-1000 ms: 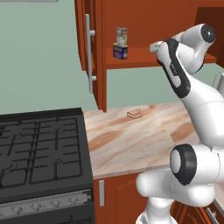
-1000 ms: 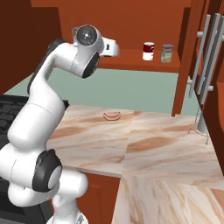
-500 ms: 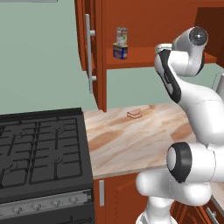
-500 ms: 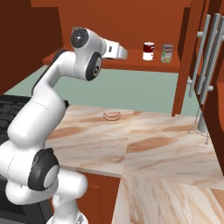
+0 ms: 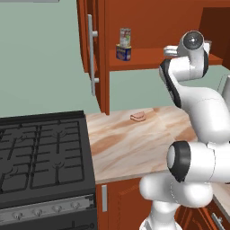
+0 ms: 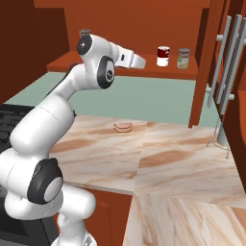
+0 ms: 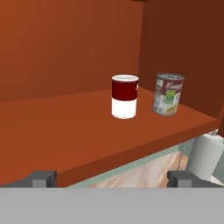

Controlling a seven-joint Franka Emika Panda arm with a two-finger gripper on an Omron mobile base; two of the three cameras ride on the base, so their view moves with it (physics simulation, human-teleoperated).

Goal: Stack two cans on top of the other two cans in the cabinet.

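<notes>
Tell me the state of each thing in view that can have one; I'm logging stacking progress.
Slim can: upright, stacked on the blue can.
Blue can: upright on the shelf, carrying the slim can.
Red can: upright on the shelf, unstacked, untouched.
Green-label can: upright beside the red can, nothing on top.
Cabinet door: open.
Gripper: jaws open, empty, pointed at the red can.

Robot's arm hides the shelf's (image 5: 148, 63) right end (cans there).
</notes>
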